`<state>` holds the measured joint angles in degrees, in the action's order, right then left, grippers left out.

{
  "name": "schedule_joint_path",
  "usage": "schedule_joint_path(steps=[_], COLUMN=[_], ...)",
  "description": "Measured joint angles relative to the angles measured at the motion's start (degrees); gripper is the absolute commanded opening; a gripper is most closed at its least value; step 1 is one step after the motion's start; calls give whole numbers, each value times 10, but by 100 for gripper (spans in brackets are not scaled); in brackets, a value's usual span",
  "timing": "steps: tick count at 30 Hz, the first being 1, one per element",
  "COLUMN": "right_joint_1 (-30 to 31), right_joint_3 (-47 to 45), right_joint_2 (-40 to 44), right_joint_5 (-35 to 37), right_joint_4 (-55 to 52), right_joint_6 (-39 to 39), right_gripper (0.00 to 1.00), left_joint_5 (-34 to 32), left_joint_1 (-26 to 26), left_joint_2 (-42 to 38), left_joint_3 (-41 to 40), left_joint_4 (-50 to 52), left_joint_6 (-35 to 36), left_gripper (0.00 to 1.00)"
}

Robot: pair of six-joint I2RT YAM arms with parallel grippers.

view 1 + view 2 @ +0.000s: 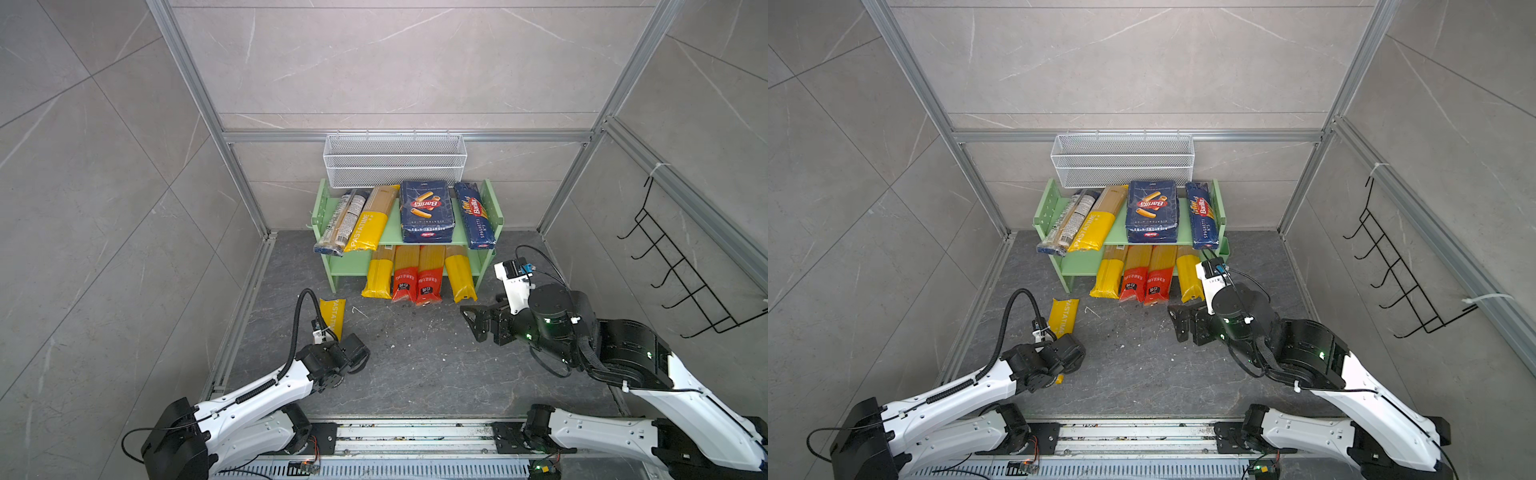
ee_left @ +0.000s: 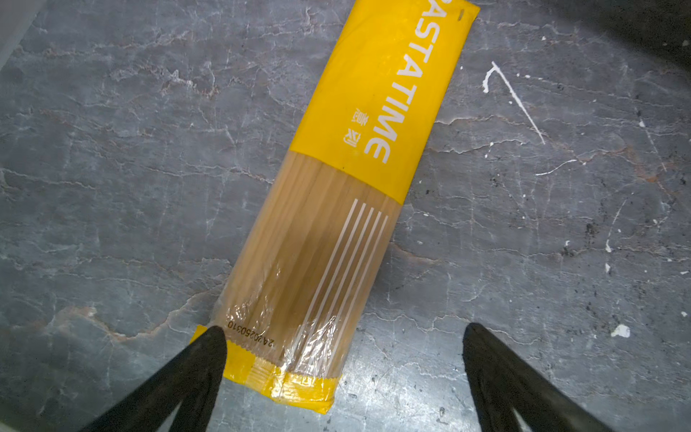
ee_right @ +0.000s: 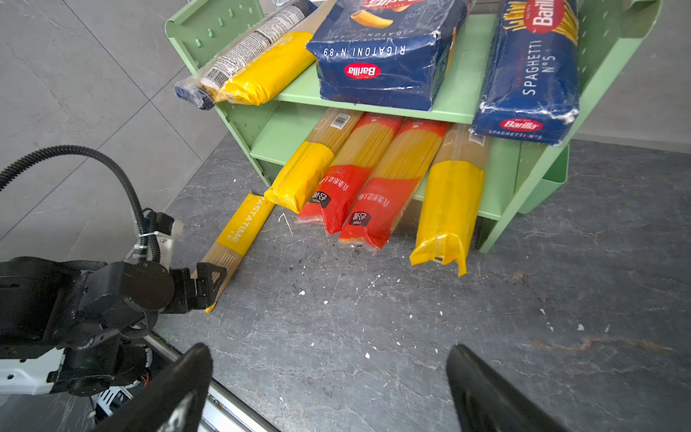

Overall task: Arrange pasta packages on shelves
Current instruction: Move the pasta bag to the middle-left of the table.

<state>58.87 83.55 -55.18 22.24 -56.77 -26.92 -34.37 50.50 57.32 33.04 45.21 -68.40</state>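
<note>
Dark stone floor [image 1: 415, 374], left of centre in a top view: yellow spaghetti bag [image 1: 332, 316] is lying short of the green shelves [image 1: 353, 266], left gripper [image 2: 344, 329] gaping wide over its clear end, right gripper [image 3: 328, 347] gaping empty; probably light, slick, brittle, so pinching mid-body seems safest.

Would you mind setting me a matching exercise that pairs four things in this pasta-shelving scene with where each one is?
Things:
1. Barilla rigatoni pack
2. red spaghetti bags
3. white wire mesh basket
4. left gripper

Places:
a. lower board of the green rack
b. open over a yellow Pastatime bag on the floor
c. on the back wall, above the rack
d. top board of the rack

Pairs: 1-d, 2-a, 3-c, 4-b
</note>
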Motion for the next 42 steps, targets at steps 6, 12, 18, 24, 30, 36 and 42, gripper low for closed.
schedule_joint_path(steps=[6, 12, 18, 24, 30, 36, 42], right_joint_1=[-4, -19, -36, -48, -56, -62, -70], right_joint_3=[-7, -27, -27, -27, -27, -27, -27], right_joint_2=[1, 5, 19, 28, 24, 20, 10], right_joint_5=[-11, -22, -26, -30, -40, -51, -58], right_joint_4=[8, 13, 10, 9, 9, 9, 9], right_joint_6=[11, 23, 35, 43, 47, 52, 54], right_gripper=[100, 100, 100, 100, 100, 100, 100], left_joint_5=[22, 48, 85, 117, 146, 170, 183], left_joint_1=[-27, -79, -134, -166, -184, -185, -167], left_joint_2=[-22, 7, 59, 86, 122, 147, 146], left_joint_3=[-35, -37, -37, -36, -30, -23, -15], left_joint_4=[4, 1, -43, -72, -94, -149, -148], left_joint_6=[-19, -12, 37, 85, 113, 123, 131], left_gripper=[100, 100, 100, 100, 100, 100, 100])
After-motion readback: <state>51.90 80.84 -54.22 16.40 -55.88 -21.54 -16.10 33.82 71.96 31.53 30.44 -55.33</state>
